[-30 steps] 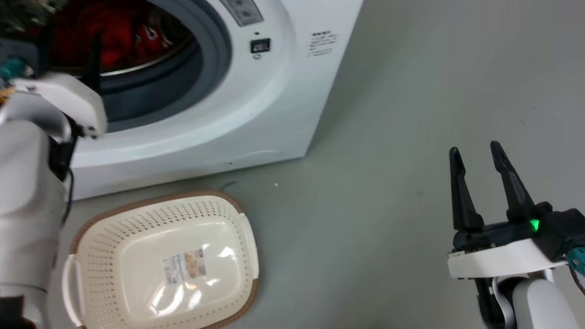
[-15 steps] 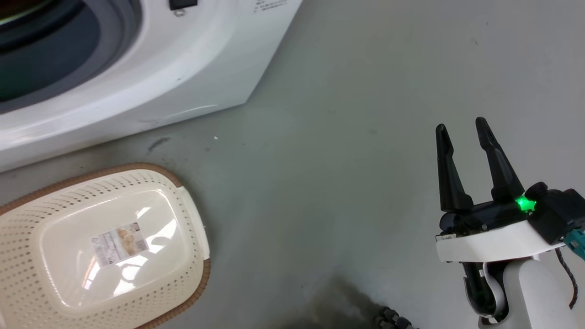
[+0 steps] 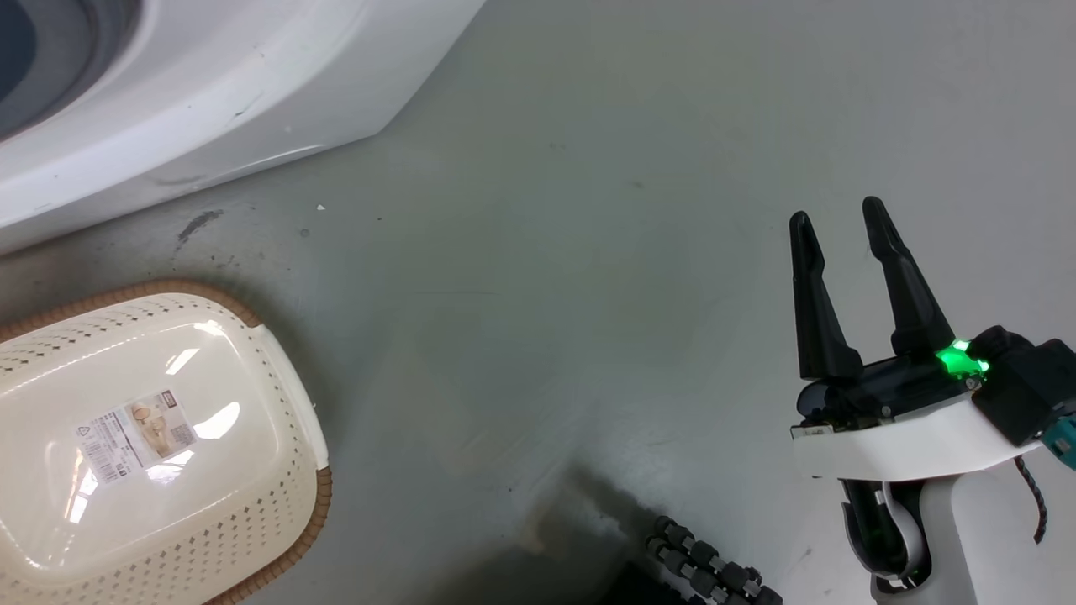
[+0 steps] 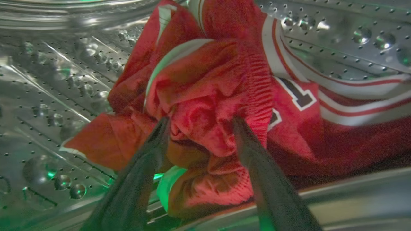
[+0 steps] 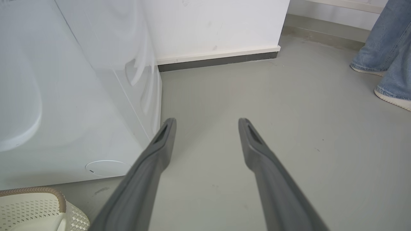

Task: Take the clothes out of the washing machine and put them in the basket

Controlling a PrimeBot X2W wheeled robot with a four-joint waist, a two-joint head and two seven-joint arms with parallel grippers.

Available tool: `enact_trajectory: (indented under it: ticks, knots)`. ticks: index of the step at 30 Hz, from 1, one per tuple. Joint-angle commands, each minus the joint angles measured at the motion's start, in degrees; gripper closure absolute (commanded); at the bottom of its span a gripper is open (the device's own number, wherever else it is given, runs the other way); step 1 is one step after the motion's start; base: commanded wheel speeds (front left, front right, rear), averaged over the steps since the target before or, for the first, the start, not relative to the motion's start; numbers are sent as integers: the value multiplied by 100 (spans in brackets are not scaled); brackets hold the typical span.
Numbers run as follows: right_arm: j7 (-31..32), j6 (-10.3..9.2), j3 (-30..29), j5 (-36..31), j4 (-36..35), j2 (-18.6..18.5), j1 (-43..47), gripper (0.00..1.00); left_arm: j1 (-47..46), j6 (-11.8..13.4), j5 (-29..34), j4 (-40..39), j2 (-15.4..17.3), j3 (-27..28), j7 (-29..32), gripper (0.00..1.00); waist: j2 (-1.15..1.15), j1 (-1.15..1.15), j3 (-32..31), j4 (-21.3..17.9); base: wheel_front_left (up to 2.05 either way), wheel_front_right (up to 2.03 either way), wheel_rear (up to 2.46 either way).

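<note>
Reaching deep into the shiny perforated steel drum [image 4: 48, 96] with the left gripper [image 4: 200, 128], keeping its two dark tapered fingers spread wide on either side of a bunched, ribbed fold of the clothes [image 4: 208, 93]: soft crumpled red fabric with white stripes and a dark, white-edged numeral, heaped against the drum wall; not showing whether pressing on that fold. Looking down, in the head view, on the basket [image 3: 252, 521] at far left, standing on the floor just in front of the washing machine [image 3: 210, 101]: glossy cream plastic, oval, dotted with small holes, edged in a brown woven-look rim, carrying a paper label [image 3: 139, 433] on its bottom. Passing over smooth grey-green floor [image 3: 546, 294] with dark scuffs. Holding the right gripper [image 3: 836, 214] at the right over bare floor, well apart from basket and washer, with fingers parted wide and gripping nothing, a green light [image 3: 958, 361] glowing at its base. Catching a person's pale shoe [image 5: 391, 96] below blue denim at far right of the right wrist view. Compared with a second ago, viewing from a head camera swung away: cutting the porthole [image 3: 59, 42] to a grey sliver at the top-left corner, pushing the basket against the left edge, keeping the right gripper's spread unchanged.
</note>
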Motion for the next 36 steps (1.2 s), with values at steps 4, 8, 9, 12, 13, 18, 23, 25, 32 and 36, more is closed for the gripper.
enact_trajectory:
  ticks: [4,8,9,12,13,18,23,25,32,36]
  knots:
    - [-8,-2,63,81,-28,10,-119,0,55,126,-86,-50,85,8,374,40,0,-1,79,-87,0,0,0]
    - [-8,-2,64,100,-41,8,-90,0,168,300,-172,-149,56,36,566,100,0,-1,110,-150,0,0,0]
    - [-8,-2,57,102,-39,8,-78,0,189,336,-182,-188,57,46,601,100,0,-1,113,-160,0,0,0]
    - [-9,-2,51,96,-17,7,-60,0,251,445,-215,-301,99,65,677,100,0,-1,99,-189,0,0,0]
    - [-9,-2,40,98,-13,8,-57,0,270,491,-212,-362,114,75,648,100,0,-1,92,-193,0,0,0]
    - [-9,-2,-5,81,11,8,-64,0,385,735,-189,-636,191,166,308,100,0,-1,-6,-182,0,0,0]
    - [-9,-2,-124,4,-2,7,-28,0,661,963,-215,-783,85,267,-422,100,0,-1,-231,-63,0,0,0]
    - [-9,-2,-175,-41,-8,8,-18,0,797,1027,-251,-798,-8,315,-788,100,0,-1,-346,13,0,0,0]
    - [-9,-2,-338,-227,2,6,71,0,1443,1175,-421,-608,-442,455,-2190,100,0,-1,-842,301,0,0,0]
    - [-9,-2,-432,-344,57,5,155,0,1873,1172,-555,-401,-685,516,-2892,100,0,-1,-1201,471,0,0,0]
